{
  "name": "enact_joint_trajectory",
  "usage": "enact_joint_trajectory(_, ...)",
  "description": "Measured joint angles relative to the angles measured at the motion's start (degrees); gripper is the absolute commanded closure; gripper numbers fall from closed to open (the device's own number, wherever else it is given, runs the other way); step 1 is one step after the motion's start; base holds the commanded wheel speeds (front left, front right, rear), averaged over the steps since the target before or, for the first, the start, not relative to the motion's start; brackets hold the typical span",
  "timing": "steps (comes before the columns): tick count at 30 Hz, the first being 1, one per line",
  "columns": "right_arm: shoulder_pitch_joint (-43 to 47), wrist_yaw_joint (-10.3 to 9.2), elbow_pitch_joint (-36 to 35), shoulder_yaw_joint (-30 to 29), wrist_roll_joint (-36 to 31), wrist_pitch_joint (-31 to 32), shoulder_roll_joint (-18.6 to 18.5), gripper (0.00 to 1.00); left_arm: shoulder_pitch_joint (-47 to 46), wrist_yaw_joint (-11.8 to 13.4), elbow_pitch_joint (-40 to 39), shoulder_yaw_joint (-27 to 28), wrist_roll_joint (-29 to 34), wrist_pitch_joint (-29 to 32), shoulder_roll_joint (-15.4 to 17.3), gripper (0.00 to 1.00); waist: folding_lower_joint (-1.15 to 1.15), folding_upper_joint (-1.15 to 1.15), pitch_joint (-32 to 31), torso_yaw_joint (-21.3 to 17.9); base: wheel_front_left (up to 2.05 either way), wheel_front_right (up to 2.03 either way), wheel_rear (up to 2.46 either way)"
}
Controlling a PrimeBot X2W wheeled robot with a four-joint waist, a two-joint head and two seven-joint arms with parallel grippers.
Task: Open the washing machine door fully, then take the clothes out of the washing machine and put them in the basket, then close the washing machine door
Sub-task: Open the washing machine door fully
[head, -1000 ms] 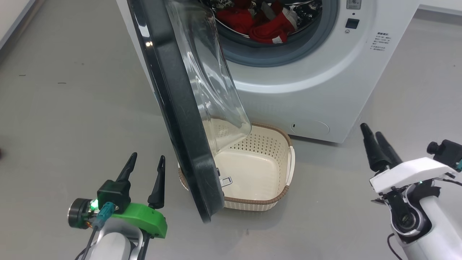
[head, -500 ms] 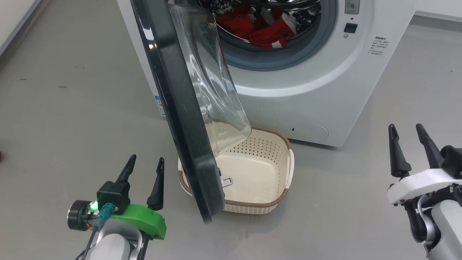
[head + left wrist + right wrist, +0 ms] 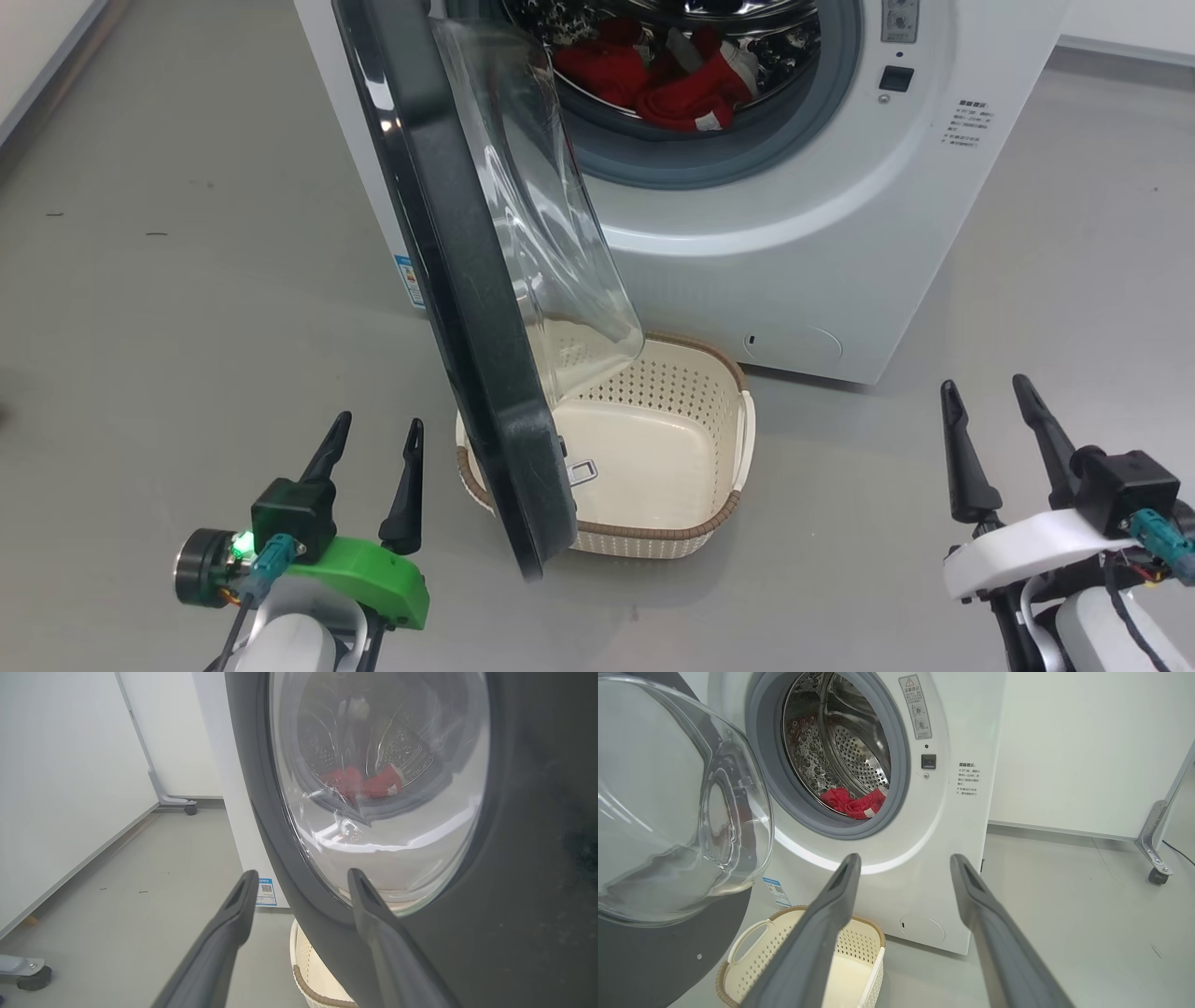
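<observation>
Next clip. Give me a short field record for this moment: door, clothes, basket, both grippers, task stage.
door: washing machine door open, standing out from the washing machine, its lower edge above the basket's left side
clothes: red clothes lying in the drum
basket: basket on the floor before the machine, empty
left gripper: left gripper open, empty, beside the door's outer face
right gripper: right gripper open, empty, over bare floor
stage: nothing unloaded yet
</observation>
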Motion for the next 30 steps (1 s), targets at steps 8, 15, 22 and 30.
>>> enact_joint_trajectory(8,3.3,-0.01,-1.5,-0.9,-3.4,0.0,3.3,0.0,0.0,0.0,0.2,0.1,0.0,0.0,0.0,0.0,0.0,0.0,-0.1,-0.2,0.0,0.0,0.0)
enact_joint_trajectory(15,4.8,0.0,-2.3,-2.2,-5.7,0.0,4.9,0.0,0.1,0.4,0.7,0.1,0.0,0.0,0.0,0.0,0.0,0.0,-0.3,-0.3,0.0,0.0,0.0)
enact_joint_trajectory(22,6.2,0.58,-2.3,-3.6,-6.7,0.0,6.2,0.0,0.1,0.4,1.2,0.1,0.0,0.0,0.0,0.0,0.0,0.0,-1.2,-0.1,0.0,0.0,0.0)
enact_joint_trajectory(30,7.1,1.62,-2.3,-4.7,-8.2,0.0,7.9,0.0,0.1,0.4,1.6,0.2,0.1,0.0,0.0,0.0,0.0,0.0,-1.6,-0.1,0.0,0.0,0.0)
